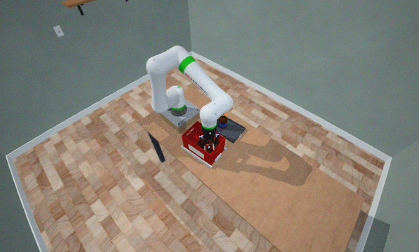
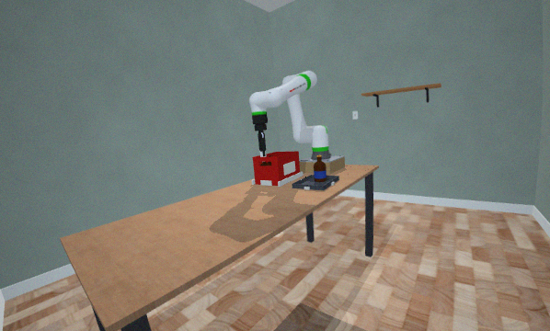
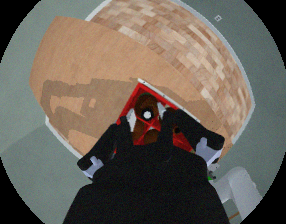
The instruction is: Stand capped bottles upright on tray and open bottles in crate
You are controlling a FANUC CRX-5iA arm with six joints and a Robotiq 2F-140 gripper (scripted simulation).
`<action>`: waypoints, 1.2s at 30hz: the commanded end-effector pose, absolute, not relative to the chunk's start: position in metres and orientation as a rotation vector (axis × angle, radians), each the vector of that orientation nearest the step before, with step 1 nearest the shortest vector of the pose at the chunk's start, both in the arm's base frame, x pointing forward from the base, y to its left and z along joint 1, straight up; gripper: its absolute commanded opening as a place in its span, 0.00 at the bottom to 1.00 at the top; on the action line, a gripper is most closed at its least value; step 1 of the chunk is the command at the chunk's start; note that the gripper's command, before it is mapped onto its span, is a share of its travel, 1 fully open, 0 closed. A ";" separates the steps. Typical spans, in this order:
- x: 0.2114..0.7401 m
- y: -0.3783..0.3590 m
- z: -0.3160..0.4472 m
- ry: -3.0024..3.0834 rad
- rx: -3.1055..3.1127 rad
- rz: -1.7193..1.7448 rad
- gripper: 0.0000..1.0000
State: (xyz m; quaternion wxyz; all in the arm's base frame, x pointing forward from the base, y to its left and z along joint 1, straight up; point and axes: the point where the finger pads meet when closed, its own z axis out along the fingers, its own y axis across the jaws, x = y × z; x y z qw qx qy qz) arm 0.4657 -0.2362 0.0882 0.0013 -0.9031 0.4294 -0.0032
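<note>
In the top view, your red crate (image 1: 216,156) (image 2: 266,174) (image 3: 128,104) sits level at left, w/ brown btls inside; your gripper (image 1: 209,143) (image 2: 262,154) (image 3: 146,111) points down into it, part-open, tips either side of a white-topped btl (image 1: 209,149) (image 3: 147,101), nothing gripped. At the crate's 1–2 o'clock, you've got the dark tray (image 1: 235,132) (image 2: 303,185), level, w/ a blue-labelled btl (image 1: 223,121) (image 2: 320,171) upright on it.
</note>
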 end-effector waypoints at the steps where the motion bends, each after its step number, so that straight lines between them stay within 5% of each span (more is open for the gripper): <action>1: 0.466 -0.236 0.086 1.348 -2.835 -0.011 0.38; 11: 0.466 -0.236 0.077 1.348 -2.835 -0.011 0.38; 12: 0.466 -0.236 0.077 1.348 -2.835 -0.011 0.00; 36: 0.466 -0.236 0.077 1.348 -2.835 -0.011 0.00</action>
